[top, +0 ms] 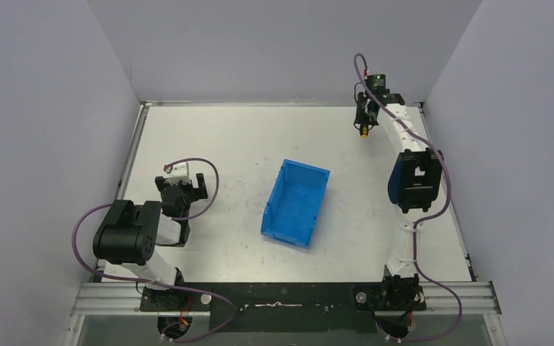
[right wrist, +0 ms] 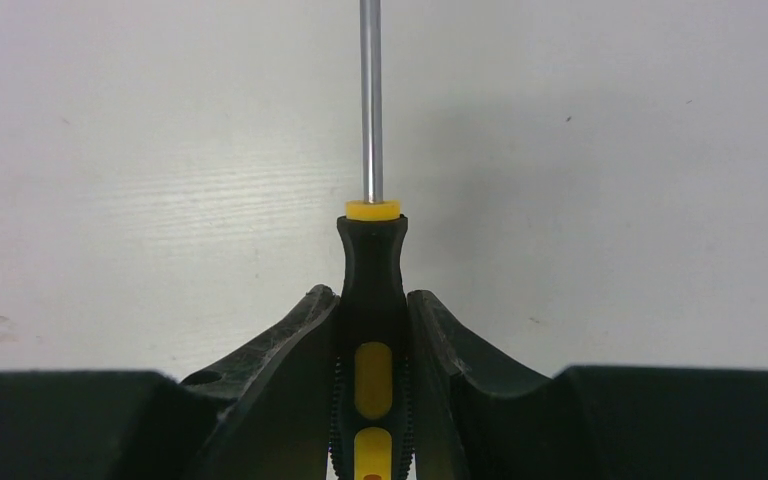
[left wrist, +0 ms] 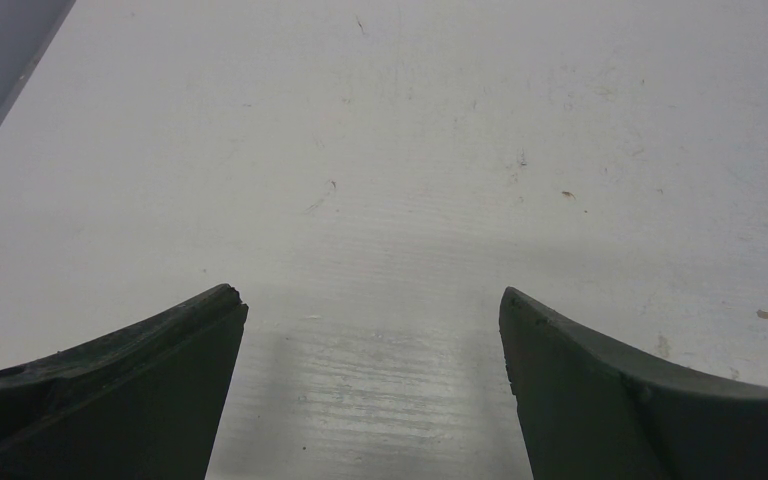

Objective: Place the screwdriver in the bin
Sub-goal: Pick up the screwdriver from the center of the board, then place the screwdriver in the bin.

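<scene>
My right gripper (right wrist: pixel 372 300) is shut on the yellow-and-black handle of the screwdriver (right wrist: pixel 370 260); its thin metal shaft points away past the top of the right wrist view. In the top view this gripper (top: pixel 364 130) is at the far right of the table, with a bit of yellow showing at its tip. The blue bin (top: pixel 296 202) stands open-topped in the middle of the table, well nearer and left of the right gripper. My left gripper (top: pixel 188 184) is open and empty over bare table at the left; its fingers (left wrist: pixel 160 370) stand wide apart.
White walls close in the table on the left, far and right sides. A metal rail (top: pixel 281 297) runs along the near edge by the arm bases. The right arm's elbow (top: pixel 412 180) hangs over the table's right side.
</scene>
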Controlling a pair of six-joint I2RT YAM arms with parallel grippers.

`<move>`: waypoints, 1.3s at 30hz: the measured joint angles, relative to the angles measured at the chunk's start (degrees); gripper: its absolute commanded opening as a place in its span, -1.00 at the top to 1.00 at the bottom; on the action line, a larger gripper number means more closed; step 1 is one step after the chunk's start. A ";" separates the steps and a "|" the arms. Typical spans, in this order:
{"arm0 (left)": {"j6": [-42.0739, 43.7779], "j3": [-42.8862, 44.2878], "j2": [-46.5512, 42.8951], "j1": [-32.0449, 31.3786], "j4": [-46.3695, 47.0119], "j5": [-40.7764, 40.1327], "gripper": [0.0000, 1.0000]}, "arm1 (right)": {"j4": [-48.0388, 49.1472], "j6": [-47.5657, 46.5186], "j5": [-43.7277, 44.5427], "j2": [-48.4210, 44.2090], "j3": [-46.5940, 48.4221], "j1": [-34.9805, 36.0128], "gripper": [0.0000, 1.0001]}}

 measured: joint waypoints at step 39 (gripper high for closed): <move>0.00 0.00 0.00 0.00 0.00 -0.02 -0.94 | -12.26 16.35 23.56 -27.06 0.55 32.00 0.95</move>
